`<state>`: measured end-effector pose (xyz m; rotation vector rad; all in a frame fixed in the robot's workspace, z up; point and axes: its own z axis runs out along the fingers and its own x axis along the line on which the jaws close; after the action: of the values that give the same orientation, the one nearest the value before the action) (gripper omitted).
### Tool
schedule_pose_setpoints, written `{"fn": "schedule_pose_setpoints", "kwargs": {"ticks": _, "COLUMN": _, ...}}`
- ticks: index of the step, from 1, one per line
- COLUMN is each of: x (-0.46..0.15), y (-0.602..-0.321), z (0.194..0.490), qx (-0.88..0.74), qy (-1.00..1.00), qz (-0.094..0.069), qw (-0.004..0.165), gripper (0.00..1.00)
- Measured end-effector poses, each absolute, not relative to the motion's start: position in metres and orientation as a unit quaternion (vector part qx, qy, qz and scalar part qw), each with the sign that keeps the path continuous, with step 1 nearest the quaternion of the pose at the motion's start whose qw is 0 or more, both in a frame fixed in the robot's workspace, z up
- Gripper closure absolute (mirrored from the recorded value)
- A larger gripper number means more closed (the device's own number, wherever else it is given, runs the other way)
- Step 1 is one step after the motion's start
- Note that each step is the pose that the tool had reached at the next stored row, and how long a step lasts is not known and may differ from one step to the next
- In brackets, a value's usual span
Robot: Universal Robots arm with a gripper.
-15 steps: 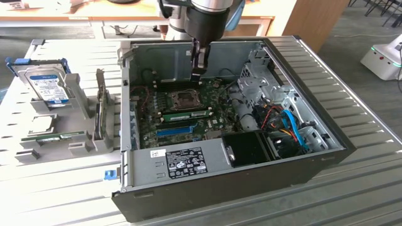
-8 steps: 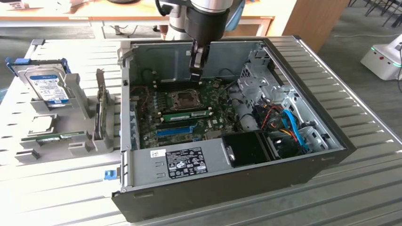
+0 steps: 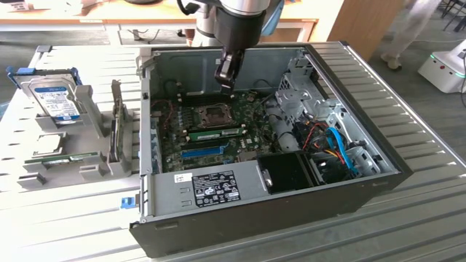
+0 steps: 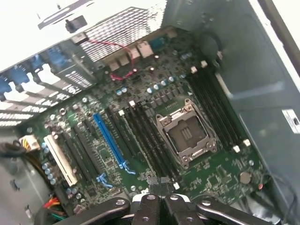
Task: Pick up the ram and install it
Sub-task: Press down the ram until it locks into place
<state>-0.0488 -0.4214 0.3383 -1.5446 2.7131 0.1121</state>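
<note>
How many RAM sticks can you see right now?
2. One ram stands in a motherboard slot beside the CPU socket; the other ram lies in the grey rack outside the case. More may be hidden.

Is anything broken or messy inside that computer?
Nothing looks broken or spilled. The computer case lies open on its side, with its boards and cables in place. The shut gripper hangs above the motherboard.

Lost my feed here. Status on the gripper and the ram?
Gripper shut, hanging inside the open computer case above the motherboard. One ram stick seated beside the processor socket. Nothing blocking.
</note>
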Motion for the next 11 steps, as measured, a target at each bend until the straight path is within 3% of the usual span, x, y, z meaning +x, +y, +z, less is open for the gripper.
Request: {"fn": "schedule_pose_setpoints", "kwargs": {"ticks": 11, "x": -0.0488, "y": -0.4214, "z": 0.3372, "qx": -0.407, "qy": 0.913, "qz": 0.035, "qw": 0.012, "gripper": 0.89}}
